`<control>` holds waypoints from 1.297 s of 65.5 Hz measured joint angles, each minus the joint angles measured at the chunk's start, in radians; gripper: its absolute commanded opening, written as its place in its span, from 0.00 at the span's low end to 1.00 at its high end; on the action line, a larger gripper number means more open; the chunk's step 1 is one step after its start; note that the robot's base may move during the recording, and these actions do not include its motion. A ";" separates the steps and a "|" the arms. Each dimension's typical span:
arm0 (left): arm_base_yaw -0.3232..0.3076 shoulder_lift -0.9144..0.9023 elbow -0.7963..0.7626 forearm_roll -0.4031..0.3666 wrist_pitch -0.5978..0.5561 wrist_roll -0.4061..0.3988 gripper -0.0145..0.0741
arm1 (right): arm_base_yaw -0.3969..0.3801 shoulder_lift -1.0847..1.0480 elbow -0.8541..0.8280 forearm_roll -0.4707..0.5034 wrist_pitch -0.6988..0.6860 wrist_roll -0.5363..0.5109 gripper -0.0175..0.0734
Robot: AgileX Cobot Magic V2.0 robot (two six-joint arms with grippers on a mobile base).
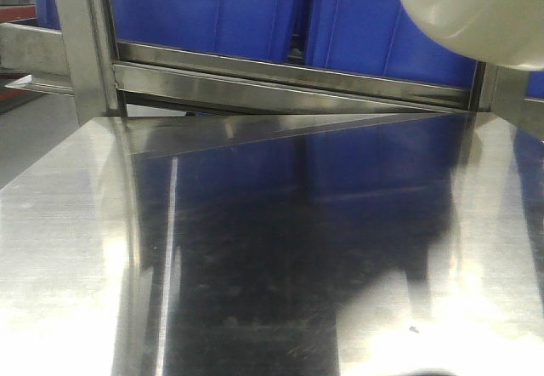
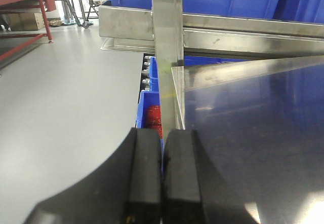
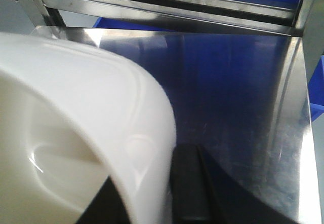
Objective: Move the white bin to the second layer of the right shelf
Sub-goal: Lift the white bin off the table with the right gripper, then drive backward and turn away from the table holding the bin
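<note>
One white bin (image 1: 476, 10) hangs above the steel table (image 1: 76, 248), its wall pinched in the right gripper (image 3: 147, 193). The left gripper (image 2: 162, 176) is clenched on nothing at the table's edge. Two blue crates (image 1: 204, 10) sit on the shelf (image 1: 280, 78) behind.

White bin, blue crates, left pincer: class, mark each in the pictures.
white bin (image 3: 91, 82), right wrist view, outer wall
blue crates (image 1: 212, 10), front view, left crate's front wall
left pincer (image 2: 162, 139), left wrist view, between its shut tips
</note>
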 measured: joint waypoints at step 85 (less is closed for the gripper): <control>0.000 0.000 0.000 0.000 0.000 0.000 0.26 | 0.000 -0.002 0.000 0.000 0.000 0.000 0.25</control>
